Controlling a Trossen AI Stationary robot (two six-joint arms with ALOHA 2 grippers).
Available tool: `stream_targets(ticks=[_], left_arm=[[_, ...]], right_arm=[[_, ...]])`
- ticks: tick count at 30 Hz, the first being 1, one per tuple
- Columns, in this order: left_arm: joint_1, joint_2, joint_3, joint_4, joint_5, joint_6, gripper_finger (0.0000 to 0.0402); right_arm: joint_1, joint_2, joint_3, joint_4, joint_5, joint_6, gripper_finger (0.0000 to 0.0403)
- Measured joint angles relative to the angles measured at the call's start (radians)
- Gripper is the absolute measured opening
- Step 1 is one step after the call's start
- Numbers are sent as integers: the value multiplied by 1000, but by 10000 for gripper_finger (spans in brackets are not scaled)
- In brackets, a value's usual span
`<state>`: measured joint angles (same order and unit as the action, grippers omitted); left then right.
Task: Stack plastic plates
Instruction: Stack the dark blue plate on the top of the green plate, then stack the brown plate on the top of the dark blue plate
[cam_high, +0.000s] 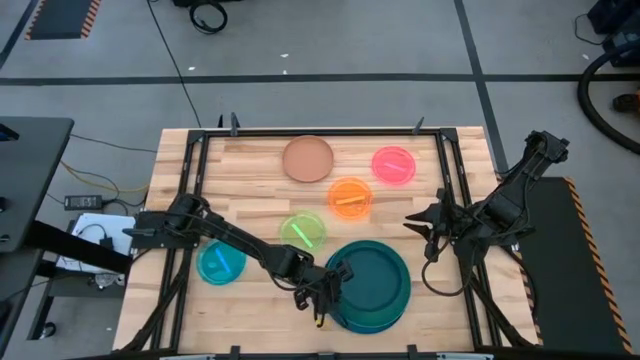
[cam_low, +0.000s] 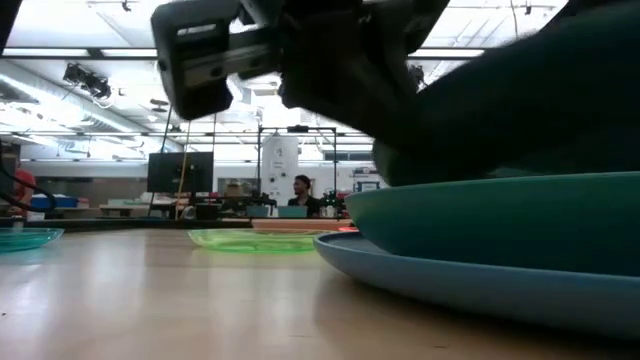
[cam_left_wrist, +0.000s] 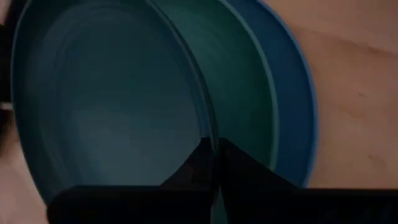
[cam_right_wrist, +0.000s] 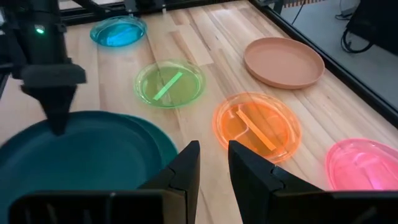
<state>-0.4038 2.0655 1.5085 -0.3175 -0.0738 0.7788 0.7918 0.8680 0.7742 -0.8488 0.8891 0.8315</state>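
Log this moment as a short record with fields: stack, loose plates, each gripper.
stack: dark teal plate on top, teal plate beneath, blue plate lowest, near front edge of table
loose plates: tan-brown plate, pink plate, orange plate, lime-green plate, cyan plate, all apart
left gripper: shut on the dark teal plate's rim
right gripper: above the table's right side, holding nothing

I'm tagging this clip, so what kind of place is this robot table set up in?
Most likely a robotics lab or workshop: a wooden table on a taped concrete floor, with cables beside it, and benches with monitors and a person in the room behind.
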Motion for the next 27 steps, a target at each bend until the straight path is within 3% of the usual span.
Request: stream_targets(ticks=[7,17,27], left_arm=[[-3,8,-1,-37,-8,-29,34],[-7,7,-1,-44,-129,-218,134],[-23,-87,-5,-142,-174,-425,142]], right_arm=[[0,0,0,24,14,-5,93],[0,7,0,57,18,-23,93],[-13,75,0,91,1,-48,93]])
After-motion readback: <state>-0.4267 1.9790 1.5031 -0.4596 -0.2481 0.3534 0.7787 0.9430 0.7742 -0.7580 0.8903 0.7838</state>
